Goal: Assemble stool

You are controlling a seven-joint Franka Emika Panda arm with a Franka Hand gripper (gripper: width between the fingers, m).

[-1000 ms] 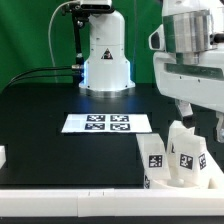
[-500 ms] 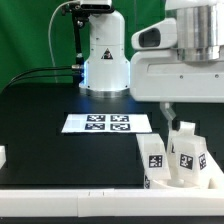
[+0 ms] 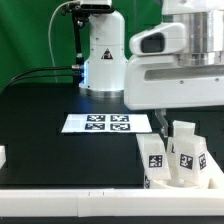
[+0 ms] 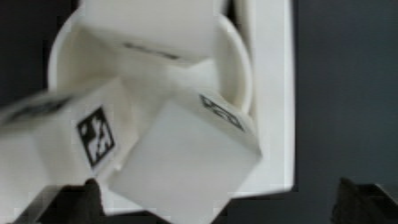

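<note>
The stool's white legs point(image 3: 186, 152) stand close together at the exterior view's lower right, each with a black-and-white tag, and seem to rest on the round seat point(image 3: 160, 183). My gripper point(image 3: 178, 118) hangs just above and behind them, with one finger point(image 3: 159, 121) showing beside the legs. In the wrist view the picture is blurred. There the gripper point(image 4: 221, 205) is open, its dark fingertips point(image 4: 75, 202) wide apart and touching nothing. Tagged legs point(image 4: 178, 150) lie under the gap, on the seat's curved rim point(image 4: 68, 60).
The marker board point(image 3: 108, 123) lies flat on the black table, to the left of the legs. A long white border rail point(image 3: 80, 200) runs along the front edge. A small white piece point(image 3: 3, 156) shows at the left edge. The arm's white base point(image 3: 104, 55) stands behind.
My gripper has swung toward the exterior view's left and come over the stool legs. The legs and seat have stayed put. The jaws have stayed open.
</note>
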